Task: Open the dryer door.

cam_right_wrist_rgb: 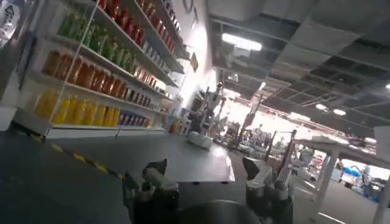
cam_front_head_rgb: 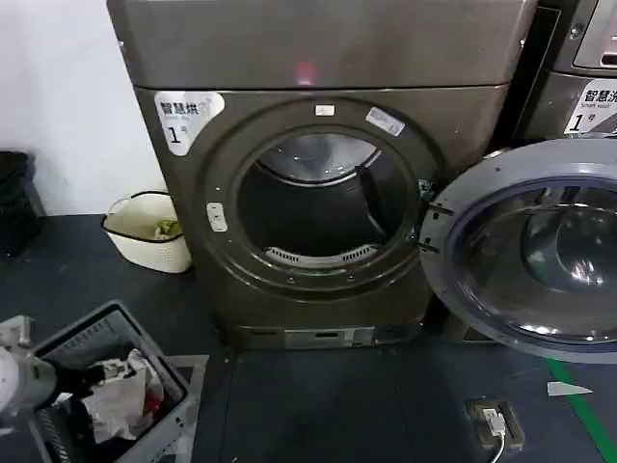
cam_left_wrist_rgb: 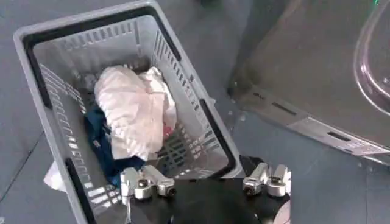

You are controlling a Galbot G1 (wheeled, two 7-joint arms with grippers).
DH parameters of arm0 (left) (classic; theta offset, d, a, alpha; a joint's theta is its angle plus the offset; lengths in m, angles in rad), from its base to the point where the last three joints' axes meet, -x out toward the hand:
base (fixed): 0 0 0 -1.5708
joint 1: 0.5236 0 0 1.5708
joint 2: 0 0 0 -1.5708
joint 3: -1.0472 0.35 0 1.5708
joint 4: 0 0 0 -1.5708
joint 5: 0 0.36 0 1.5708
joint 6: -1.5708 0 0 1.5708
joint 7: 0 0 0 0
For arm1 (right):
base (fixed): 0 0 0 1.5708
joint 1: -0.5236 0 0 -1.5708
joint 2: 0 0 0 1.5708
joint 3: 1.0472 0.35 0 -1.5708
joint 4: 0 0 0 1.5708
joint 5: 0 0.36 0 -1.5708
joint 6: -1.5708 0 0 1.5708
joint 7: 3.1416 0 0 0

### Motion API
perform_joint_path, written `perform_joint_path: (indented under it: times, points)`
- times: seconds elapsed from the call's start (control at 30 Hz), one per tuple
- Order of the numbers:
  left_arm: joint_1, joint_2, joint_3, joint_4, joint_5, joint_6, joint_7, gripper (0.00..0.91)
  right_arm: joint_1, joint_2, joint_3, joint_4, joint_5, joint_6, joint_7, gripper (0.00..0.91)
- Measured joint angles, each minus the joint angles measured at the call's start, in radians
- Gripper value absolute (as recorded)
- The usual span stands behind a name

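The grey dryer (cam_front_head_rgb: 318, 58) stands in front of me with its round door (cam_front_head_rgb: 530, 251) swung wide to the right on its hinge, glass facing me. The drum opening (cam_front_head_rgb: 323, 207) is uncovered and dark inside. My left arm (cam_front_head_rgb: 19, 376) sits low at the left over a laundry basket. In the left wrist view my left gripper (cam_left_wrist_rgb: 207, 181) is open with nothing between its fingers, and the dryer's lower corner (cam_left_wrist_rgb: 304, 61) lies beyond it. My right gripper (cam_right_wrist_rgb: 204, 173) is open and holds nothing, pointing away into the room.
A grey plastic basket (cam_front_head_rgb: 58, 338) holding white and dark clothes (cam_left_wrist_rgb: 134, 103) sits on the floor at front left. A white basket (cam_front_head_rgb: 130, 227) stands left of the dryer. Another machine (cam_front_head_rgb: 578, 87) is behind the open door. Bottle shelves (cam_right_wrist_rgb: 91, 67) line the room.
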Motion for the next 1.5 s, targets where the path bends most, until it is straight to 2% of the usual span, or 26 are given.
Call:
perform_joint_path:
  times: [1.5]
  points:
    - [0.004,0.01,0.004,0.088,-0.005,0.0,-0.006,0.907,0.002,0.001,0.001,-0.024,0.01,0.028,-0.005,0.907]
